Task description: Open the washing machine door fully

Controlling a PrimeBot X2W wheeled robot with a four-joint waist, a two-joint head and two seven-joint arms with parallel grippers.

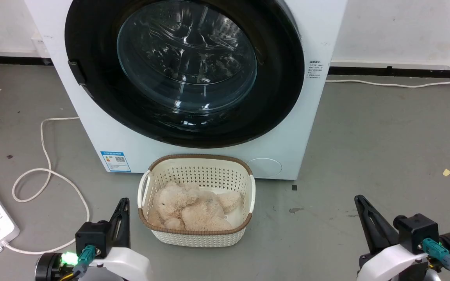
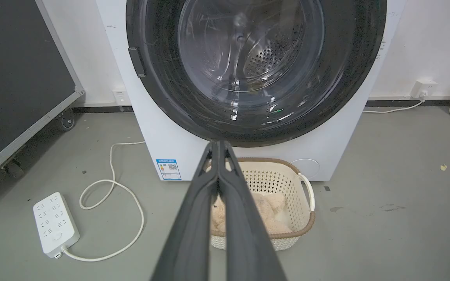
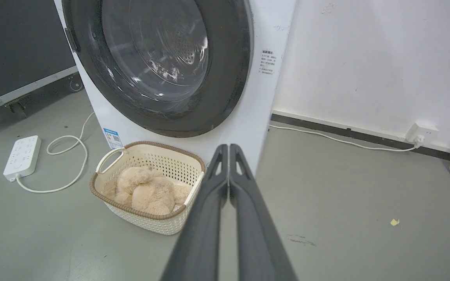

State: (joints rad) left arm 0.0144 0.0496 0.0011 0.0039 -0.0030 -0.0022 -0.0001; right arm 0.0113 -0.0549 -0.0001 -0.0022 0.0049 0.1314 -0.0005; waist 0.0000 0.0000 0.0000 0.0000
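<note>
While the left gripper [image 2: 218, 143] and right gripper [image 3: 229, 146] are held near, fingers pressed together and empty, the washing machine door [image 1: 186, 70] is seen beyond, fully closed. Judged stiff, heavy and slick, it is best hooked at its left-edge tab [image 1: 77, 72].

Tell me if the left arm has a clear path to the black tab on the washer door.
Probably yes: the left gripper sits below the tab, with open air between; the basket stands to its right.
</note>
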